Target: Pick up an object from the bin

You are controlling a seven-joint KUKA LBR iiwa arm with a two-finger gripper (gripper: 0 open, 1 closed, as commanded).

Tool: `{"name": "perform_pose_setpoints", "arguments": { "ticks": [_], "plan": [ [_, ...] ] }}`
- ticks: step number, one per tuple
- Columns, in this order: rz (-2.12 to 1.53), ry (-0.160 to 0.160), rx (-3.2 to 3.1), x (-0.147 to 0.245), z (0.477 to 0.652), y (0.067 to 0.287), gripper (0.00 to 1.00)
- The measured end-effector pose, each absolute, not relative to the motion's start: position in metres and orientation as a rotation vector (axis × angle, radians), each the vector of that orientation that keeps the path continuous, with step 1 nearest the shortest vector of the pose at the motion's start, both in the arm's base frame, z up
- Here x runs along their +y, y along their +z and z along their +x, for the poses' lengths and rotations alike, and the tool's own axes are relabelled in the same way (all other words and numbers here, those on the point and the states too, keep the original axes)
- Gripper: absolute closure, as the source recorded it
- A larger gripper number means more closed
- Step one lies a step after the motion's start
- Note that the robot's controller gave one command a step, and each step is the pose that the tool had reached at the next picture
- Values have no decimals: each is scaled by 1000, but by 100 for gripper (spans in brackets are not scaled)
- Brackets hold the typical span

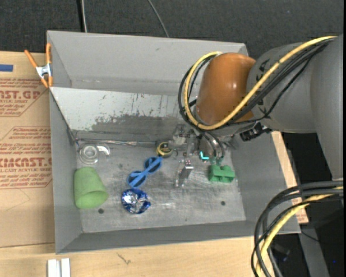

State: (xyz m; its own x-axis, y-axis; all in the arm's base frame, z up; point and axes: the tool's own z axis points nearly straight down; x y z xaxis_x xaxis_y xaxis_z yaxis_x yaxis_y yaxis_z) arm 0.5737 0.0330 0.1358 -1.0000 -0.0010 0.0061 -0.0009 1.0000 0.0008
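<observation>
My gripper (184, 172) hangs low over the bin floor, right of the middle, with bare metal under it. A green block (221, 173) lies just to its right. To its left lies a blue twisted piece (145, 172). A small yellow and black ring (164, 149) sits up and to the left, near the back wall. None of these touches the gripper.
A shiny blue crumpled ball (135, 201) lies toward the front. A pale green cup (90, 187) lies on its side at the left, with a clear round piece (90, 153) behind it. The arm's orange cover and cables loom over the bin's right rear.
</observation>
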Motion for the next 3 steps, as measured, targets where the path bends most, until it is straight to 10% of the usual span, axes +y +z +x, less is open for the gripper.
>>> {"name": "perform_pose_setpoints", "arguments": {
  "ticks": [1,2,3],
  "plan": [
    [-4,-1,-3163,69,530,76,0],
    [346,-3,-3146,139,494,76,0],
    [345,-10,-3160,140,498,78,100]
  ]
}}
